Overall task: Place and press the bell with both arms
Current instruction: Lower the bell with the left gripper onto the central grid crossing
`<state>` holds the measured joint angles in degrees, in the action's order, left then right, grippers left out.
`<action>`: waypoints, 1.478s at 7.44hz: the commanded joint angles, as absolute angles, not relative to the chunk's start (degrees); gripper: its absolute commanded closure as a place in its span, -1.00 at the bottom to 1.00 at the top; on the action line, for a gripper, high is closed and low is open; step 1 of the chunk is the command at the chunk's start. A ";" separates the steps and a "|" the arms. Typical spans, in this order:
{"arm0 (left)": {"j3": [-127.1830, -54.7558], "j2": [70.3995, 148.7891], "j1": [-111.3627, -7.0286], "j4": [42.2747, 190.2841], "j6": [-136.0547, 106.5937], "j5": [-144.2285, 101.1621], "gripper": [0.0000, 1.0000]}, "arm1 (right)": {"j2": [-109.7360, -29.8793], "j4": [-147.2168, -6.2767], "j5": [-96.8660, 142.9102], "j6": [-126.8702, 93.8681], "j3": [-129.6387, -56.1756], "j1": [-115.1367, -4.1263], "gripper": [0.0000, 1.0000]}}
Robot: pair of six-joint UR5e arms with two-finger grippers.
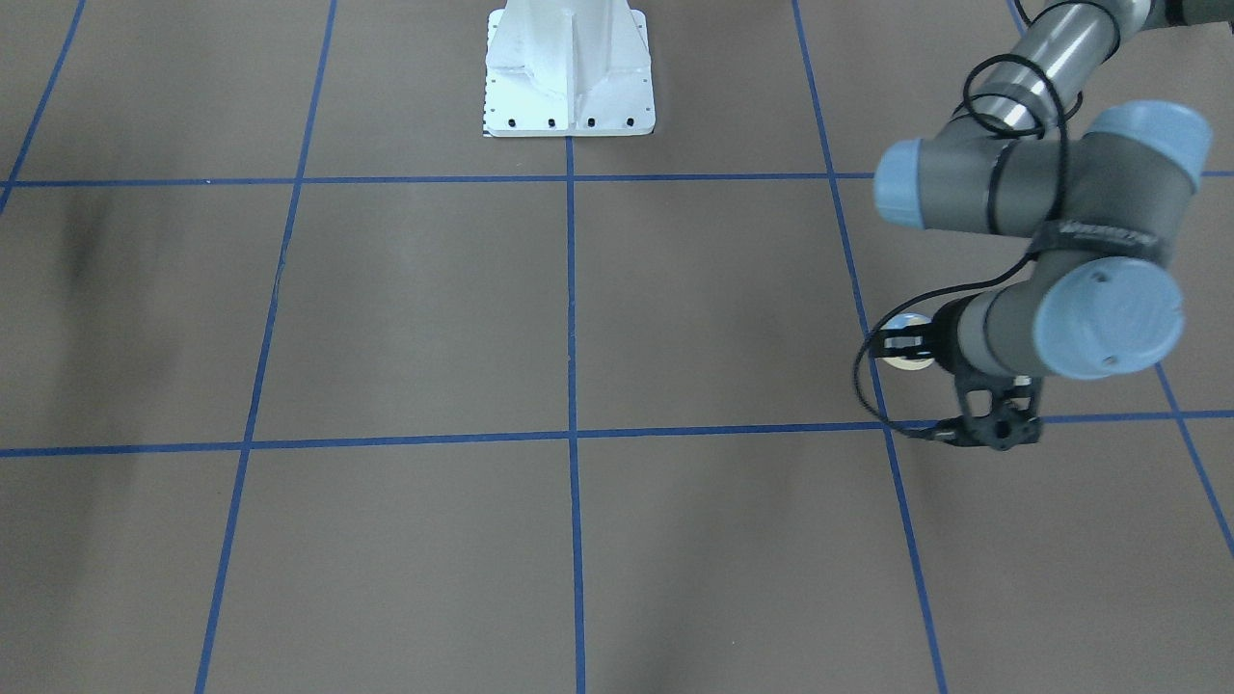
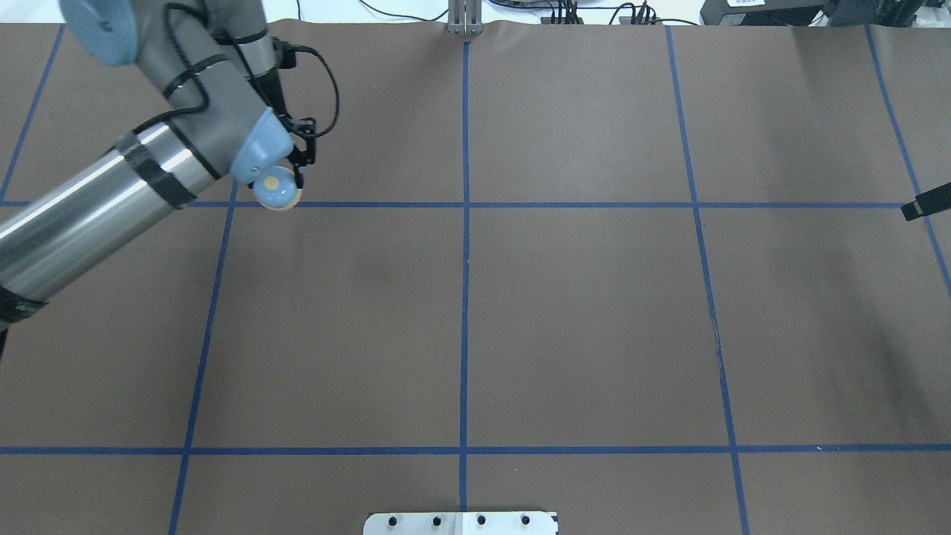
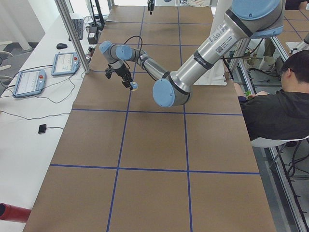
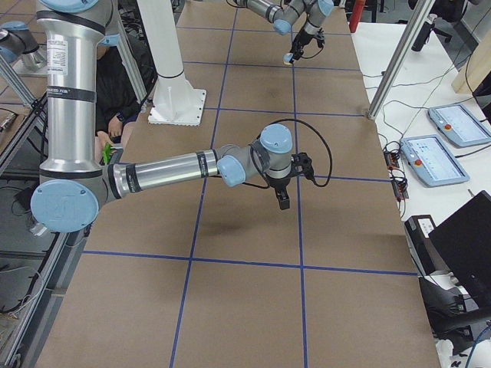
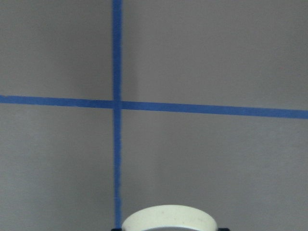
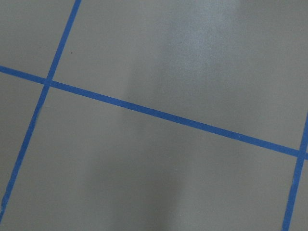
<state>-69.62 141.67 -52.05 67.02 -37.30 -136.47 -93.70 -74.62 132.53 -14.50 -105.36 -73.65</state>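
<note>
Brown paper covers the worktop point(image 2: 579, 312), marked into large squares by blue tape point(image 2: 464, 297). At the far left, the left arm point(image 2: 111, 193) reaches out over the paper. Its left gripper point(image 2: 297, 167) has the jaws closed on the small light-blue bell point(image 2: 276, 192). The cream button faces up in the overhead view. The bell is held in the air near a tape crossing, where the far crosswise line meets the left lengthwise line. The left wrist view shows only the bell's cream base rim at its lower edge, with a black finger on either side and the tape crossing beyond it. The bell hangs clear of the paper.

The right arm point(image 4: 161, 172) stretches over the right side of the worktop, well apart from the bell. Its right gripper point(image 4: 283, 201) points down over the paper beside a lengthwise tape line. Whether its jaws are open or closed cannot be told. The white bolted pedestal point(image 1: 569, 67) stands at the near edge, on the centre line.
</note>
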 commanded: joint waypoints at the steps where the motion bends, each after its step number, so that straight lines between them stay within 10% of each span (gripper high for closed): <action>1: -59.27 147.39 -47.48 83.06 -50.92 -136.49 1.00 | -93.69 -74.62 132.54 -14.50 -105.29 -73.65 -1.00; 8: -45.88 156.53 -41.49 97.38 -64.25 -136.05 0.97 | -93.78 -74.62 132.54 -14.50 -105.21 -73.65 -1.00; 11: -45.88 156.53 -40.70 97.64 -64.25 -136.05 0.27 | -93.78 -74.62 132.54 -14.50 -105.21 -73.65 -1.00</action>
